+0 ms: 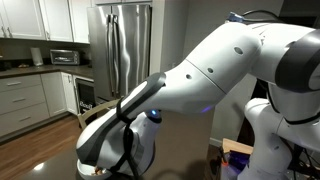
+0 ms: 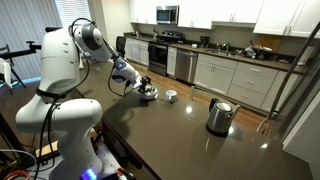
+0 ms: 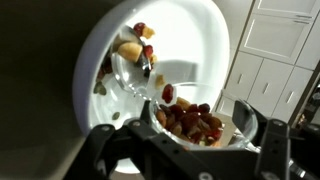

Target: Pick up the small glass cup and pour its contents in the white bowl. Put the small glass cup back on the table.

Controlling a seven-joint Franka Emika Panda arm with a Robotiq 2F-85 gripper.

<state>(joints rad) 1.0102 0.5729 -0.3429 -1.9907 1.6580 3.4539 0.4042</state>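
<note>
In the wrist view my gripper [image 3: 197, 135] is shut on the small glass cup [image 3: 238, 122], one finger on each side. The cup is tilted over the white bowl [image 3: 190, 40]. It holds red and yellowish pieces [image 3: 190, 120], and some lie or fall inside the bowl [image 3: 135, 48]. In an exterior view the gripper [image 2: 141, 88] hangs over the bowl [image 2: 150, 96] at the far end of the dark brown table [image 2: 190, 140]. The cup itself is too small to make out there.
A steel kettle [image 2: 219, 117] with a black handle stands on the table's right part. A small pale round dish [image 2: 171, 96] sits just right of the bowl. Kitchen counters and cabinets [image 2: 235, 70] run behind. In an exterior view the arm [image 1: 200, 75] blocks the table.
</note>
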